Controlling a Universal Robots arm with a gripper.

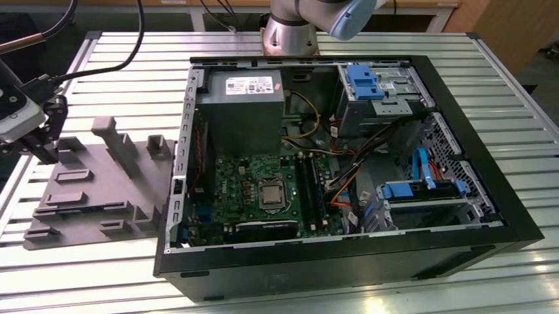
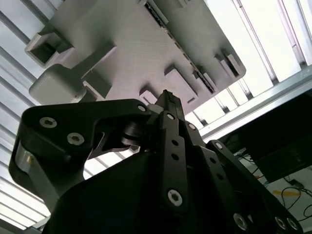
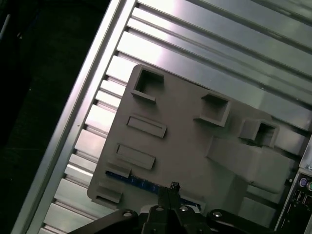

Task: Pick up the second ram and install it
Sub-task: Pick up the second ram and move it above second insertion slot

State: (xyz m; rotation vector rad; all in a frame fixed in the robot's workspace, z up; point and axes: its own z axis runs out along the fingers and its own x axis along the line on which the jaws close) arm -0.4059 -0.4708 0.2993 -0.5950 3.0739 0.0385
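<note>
Your hand [image 3: 173, 187] is pinched together on nothing, the second ram [image 3: 141, 183] sitting slotted in the grey tray [image 3: 185, 131] just beneath its tips, so descending like this could jab the board's edge rather than straddle it.

Exterior view: even overhead light, bright sheen on the slatted aluminium table [image 1: 367, 49], computer case [image 1: 349, 271] interior dim, soft shadows across the grey holder tray [image 1: 96, 190]. Second wrist view: table slats blown out white, gripper [image 2: 165, 96] body near-black, underexposed. First wrist view: strong glare streaks on slats, off-table edge dark.
</note>
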